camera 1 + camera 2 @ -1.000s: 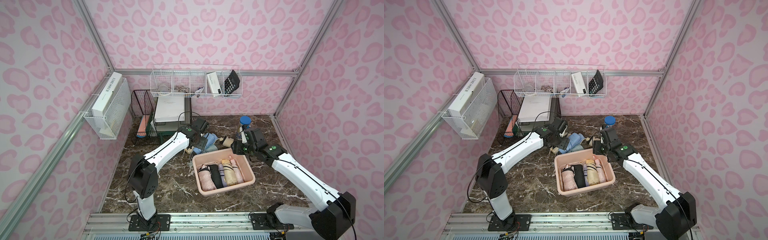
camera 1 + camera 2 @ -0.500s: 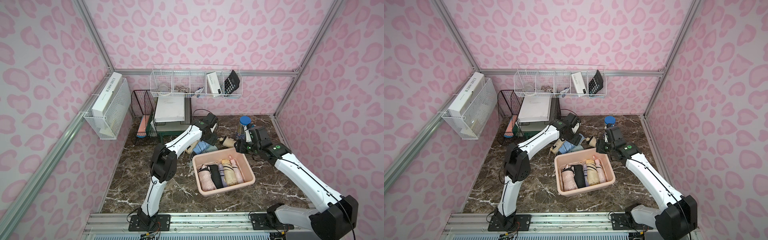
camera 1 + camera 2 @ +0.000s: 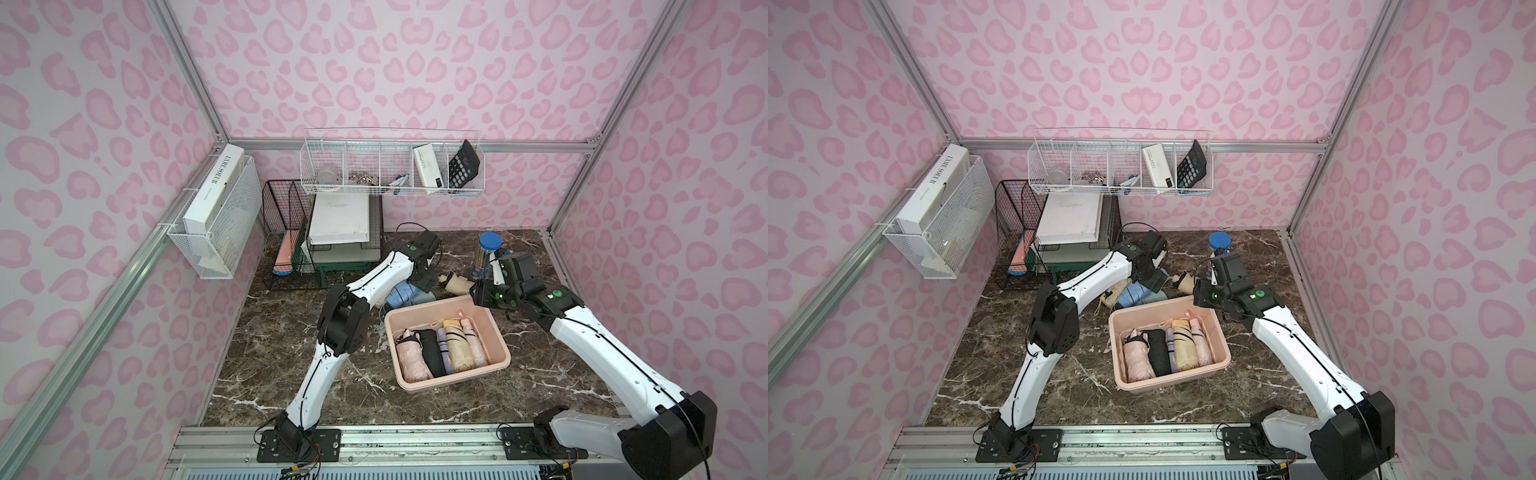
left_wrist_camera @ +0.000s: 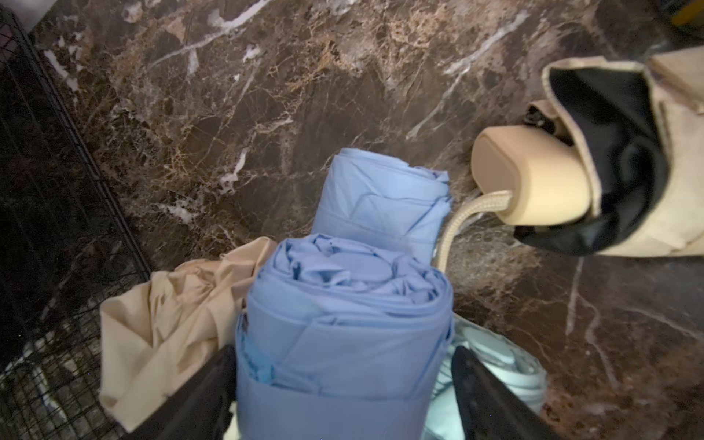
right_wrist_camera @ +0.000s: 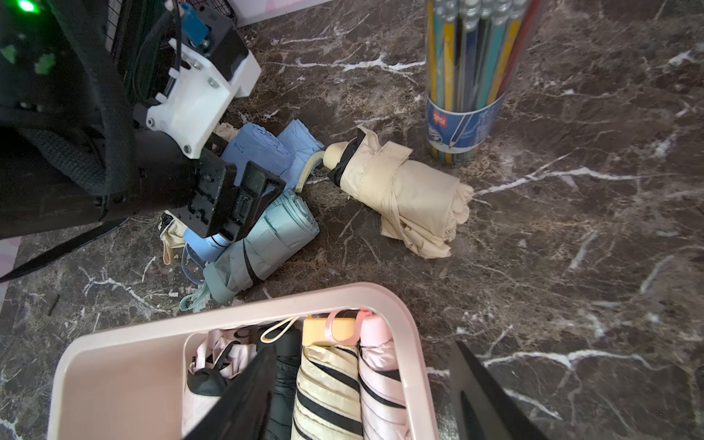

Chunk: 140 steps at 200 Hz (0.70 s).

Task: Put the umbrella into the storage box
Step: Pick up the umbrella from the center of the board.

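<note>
The pale pink storage box (image 3: 451, 384) (image 3: 1167, 384) (image 5: 236, 308) sits mid-table with several folded umbrellas (image 3: 440, 349) side by side in it. Behind it is a loose pile. My left gripper (image 4: 343, 358) (image 3: 422, 282) (image 5: 236, 213) is open and straddles a blue umbrella (image 4: 343, 316) (image 5: 263, 146), one finger on each side. A mint umbrella (image 5: 266, 240) and a beige one (image 4: 164, 320) lie against it. A cream umbrella (image 5: 404, 190) (image 3: 457, 284) lies apart to the right. My right gripper (image 5: 365, 346) (image 3: 478, 296) hangs open and empty over the box's far right corner.
A clear pencil tube with a blue lid (image 3: 486, 255) (image 5: 468, 76) stands just behind the cream umbrella. A black wire file rack (image 3: 286, 232) (image 4: 57, 228) and a stacked white tray (image 3: 340, 220) fill the back left. White wire baskets (image 3: 390, 170) hang on the walls.
My left arm has folded, its elbow swinging toward the table's middle, while its gripper stays at the loose pile and its jaws widen a little. The right arm has barely shifted.
</note>
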{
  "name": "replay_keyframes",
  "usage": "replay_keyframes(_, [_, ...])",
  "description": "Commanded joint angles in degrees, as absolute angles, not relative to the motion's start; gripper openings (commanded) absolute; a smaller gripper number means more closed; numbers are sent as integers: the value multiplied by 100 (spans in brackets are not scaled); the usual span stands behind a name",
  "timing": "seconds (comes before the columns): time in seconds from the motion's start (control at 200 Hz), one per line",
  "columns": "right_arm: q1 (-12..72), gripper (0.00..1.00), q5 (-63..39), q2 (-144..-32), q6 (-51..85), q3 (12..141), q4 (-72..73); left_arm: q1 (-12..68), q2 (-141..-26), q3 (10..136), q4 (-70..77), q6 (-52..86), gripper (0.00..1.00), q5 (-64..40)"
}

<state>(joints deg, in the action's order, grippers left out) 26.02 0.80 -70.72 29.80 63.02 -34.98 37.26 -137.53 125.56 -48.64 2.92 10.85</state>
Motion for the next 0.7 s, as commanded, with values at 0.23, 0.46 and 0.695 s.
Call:
replay_keyframes(0.23, [2606, 65, -17, -7097, 3005, 6319, -3437, 3762, -13955, 12620, -4821, 249, 78, 1382])
replay_keyframes(0.46, [2608, 65, -5, -6994, 3032, 6277, -3432, 3795, -13949, 12615, -4738, 186, 71, 1623])
replay_keyframes(0.695, [2606, 65, -18, -6899, 3083, 6211, -3389, 3963, -13751, 12619, -4681, 187, 64, 2187])
